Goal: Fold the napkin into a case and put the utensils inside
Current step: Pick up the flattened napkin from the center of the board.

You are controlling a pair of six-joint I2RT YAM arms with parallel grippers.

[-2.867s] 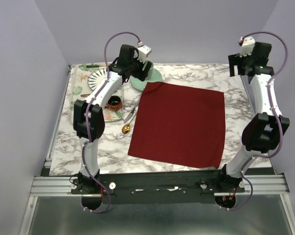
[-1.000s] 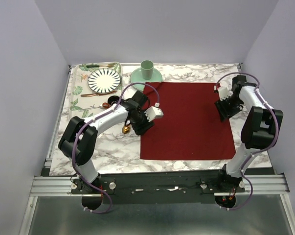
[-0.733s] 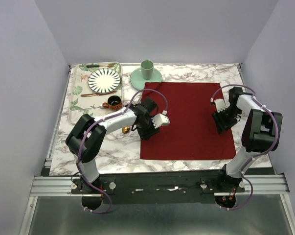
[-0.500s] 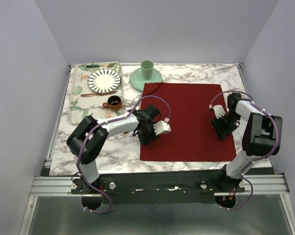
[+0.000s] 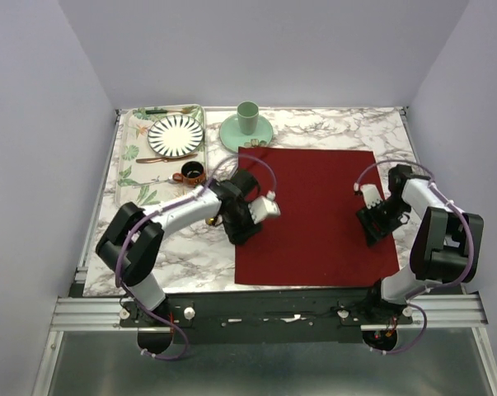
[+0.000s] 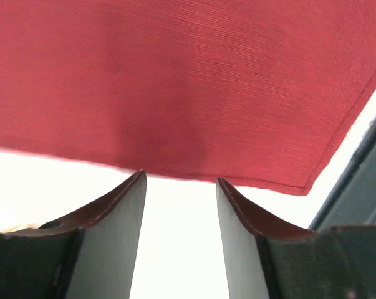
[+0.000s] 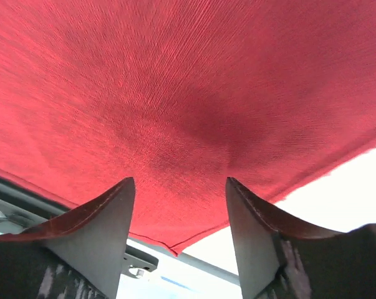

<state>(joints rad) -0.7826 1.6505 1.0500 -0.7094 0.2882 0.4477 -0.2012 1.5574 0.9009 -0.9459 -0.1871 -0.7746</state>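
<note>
Lying flat on the marble table (image 5: 190,252), the napkin (image 5: 322,214) spreads right of centre. The left gripper (image 6: 180,179) hangs at its left edge over bare table, jaws parted and empty. The right gripper (image 7: 178,182) hangs over the cloth's right part, jaws parted, gripping nothing.

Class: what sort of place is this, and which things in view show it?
Probably a robot test cell staged as a dining table: a left arm and right arm on a metal frame, plain lilac walls, and a marble-patterned table set with a napkin, striped plate and green cup.
</note>
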